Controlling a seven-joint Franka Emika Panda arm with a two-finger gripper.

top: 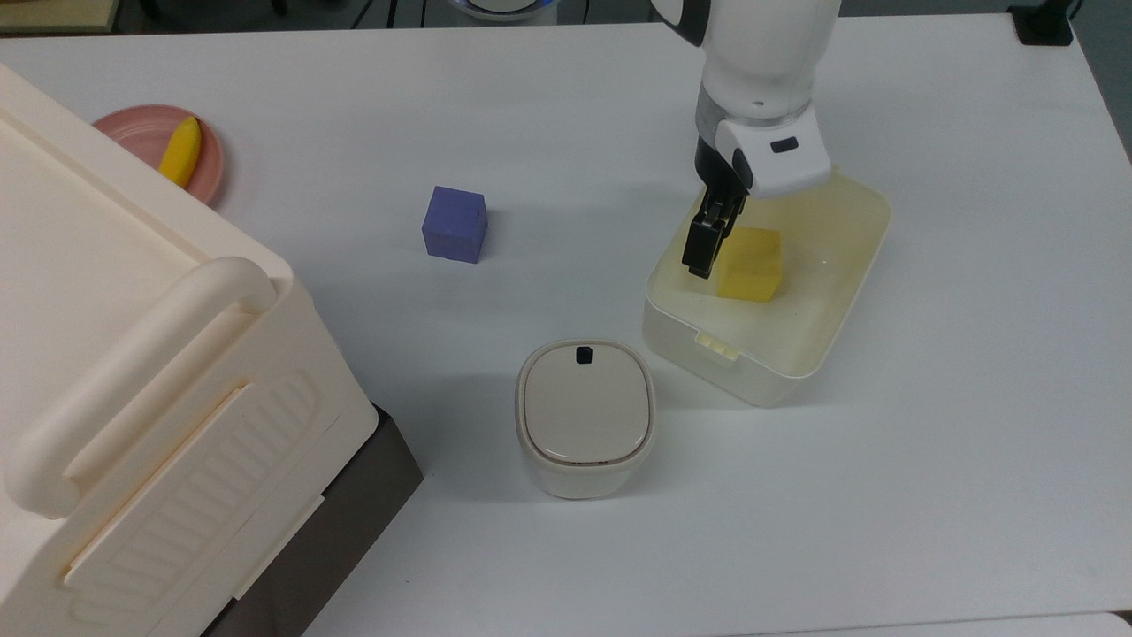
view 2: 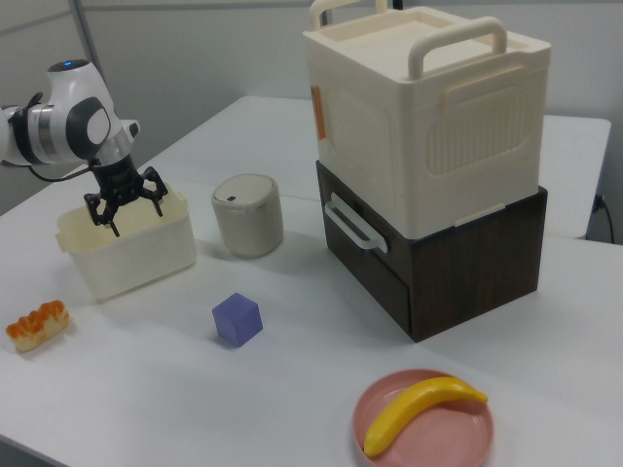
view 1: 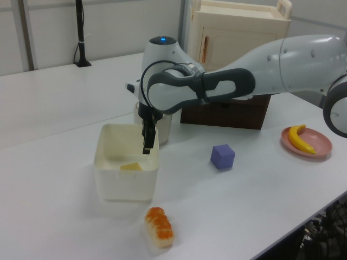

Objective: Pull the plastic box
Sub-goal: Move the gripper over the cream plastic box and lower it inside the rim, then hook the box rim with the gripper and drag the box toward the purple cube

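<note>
One plastic box (top: 796, 354), one yellow cube (top: 752, 264) inside; gripper (view 2: 125, 208) spread above.

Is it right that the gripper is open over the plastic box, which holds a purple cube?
Not quite. The gripper is open over the plastic box, but the cube inside is yellow, as the top view shows. The purple cube sits on the table, apart from the box.

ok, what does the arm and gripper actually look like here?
Glossy white rounded arm segments with dark grey joint bands, and a small blue light on top of one joint. The wrist ends in a white block with a dark oval mark. The gripper is black, with two slim black fingers.
</note>
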